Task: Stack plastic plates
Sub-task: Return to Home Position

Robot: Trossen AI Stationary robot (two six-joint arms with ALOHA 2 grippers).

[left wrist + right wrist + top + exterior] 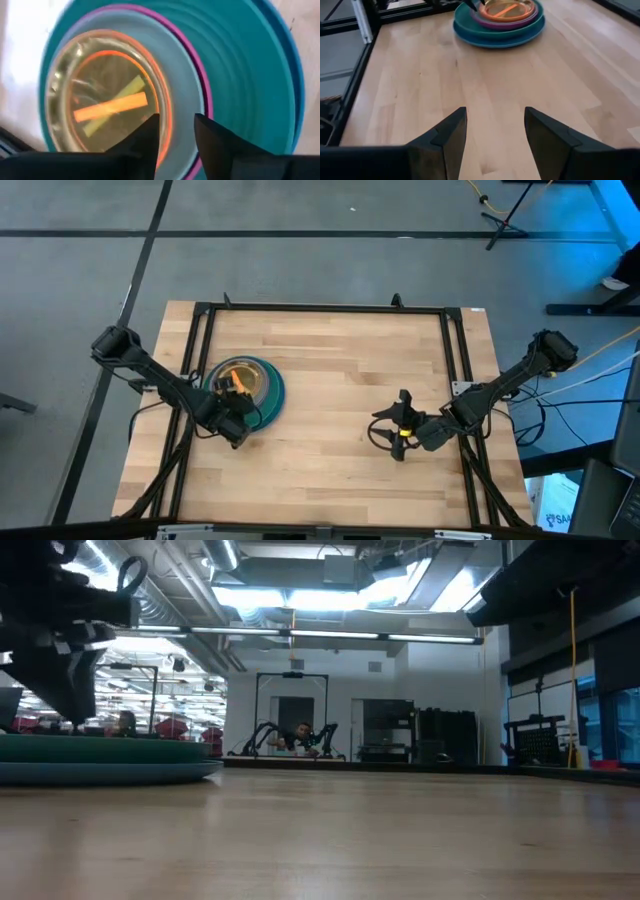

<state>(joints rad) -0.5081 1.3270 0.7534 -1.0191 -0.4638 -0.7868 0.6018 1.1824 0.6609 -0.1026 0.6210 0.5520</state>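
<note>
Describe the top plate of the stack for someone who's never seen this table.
On the wooden table, seen from above, the one stack of plates sits in the left half. The top plate is the smallest: see-through orange, while those below show pale blue, magenta and teal rims.

Both arms are finished in matte black. The left arm, at the left of the high view, and the right arm, at its right, are built of slim straight links joined by wider, blocky joint housings. Thin black cables loop beside the right arm's wrist head, which carries a small yellow marking. In the low view, a thin cable loop shows at upper left on the dark left-arm assembly. The left fingers and right fingers are dark, flat-faced wedges with bevelled edges, tapering toward the tip.
</note>
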